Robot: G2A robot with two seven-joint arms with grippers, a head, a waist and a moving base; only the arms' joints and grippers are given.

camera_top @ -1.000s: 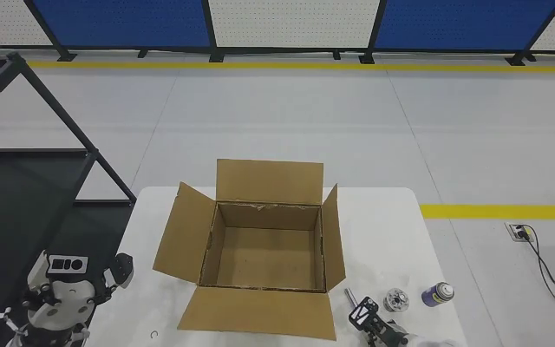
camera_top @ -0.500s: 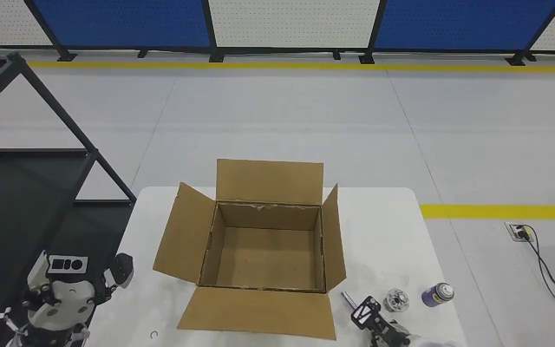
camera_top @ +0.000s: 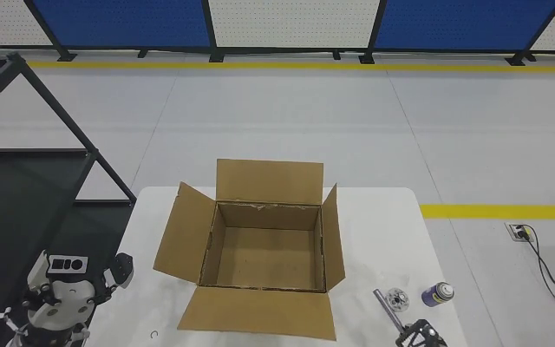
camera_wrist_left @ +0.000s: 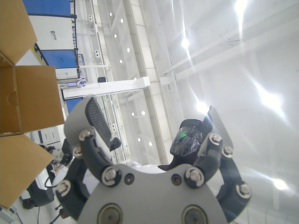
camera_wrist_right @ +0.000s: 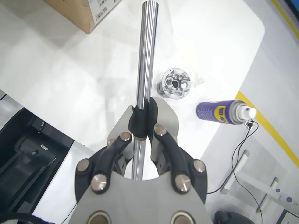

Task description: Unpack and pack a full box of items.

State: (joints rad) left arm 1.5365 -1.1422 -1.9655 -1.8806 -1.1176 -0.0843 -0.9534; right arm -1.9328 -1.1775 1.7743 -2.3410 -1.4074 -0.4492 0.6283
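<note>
The open cardboard box point(camera_top: 269, 182), brown and empty, stands mid-table point(camera_top: 381, 225), ahead and to the left of my right gripper point(camera_wrist_right: 143, 120). It is clamped on a smooth, shiny steel rod point(camera_wrist_right: 148, 47) whose long axis points toward the box's near corner. Beside the rod are a blue spray can point(camera_wrist_right: 220, 113) and a toothed metal hub point(camera_wrist_right: 174, 86); my left gripper point(camera_wrist_left: 149, 138) is spread wide, holding nothing.

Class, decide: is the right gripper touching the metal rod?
Touching. The right wrist view shows the right gripper closed on the metal rod, its black pads pressing both sides.
</note>
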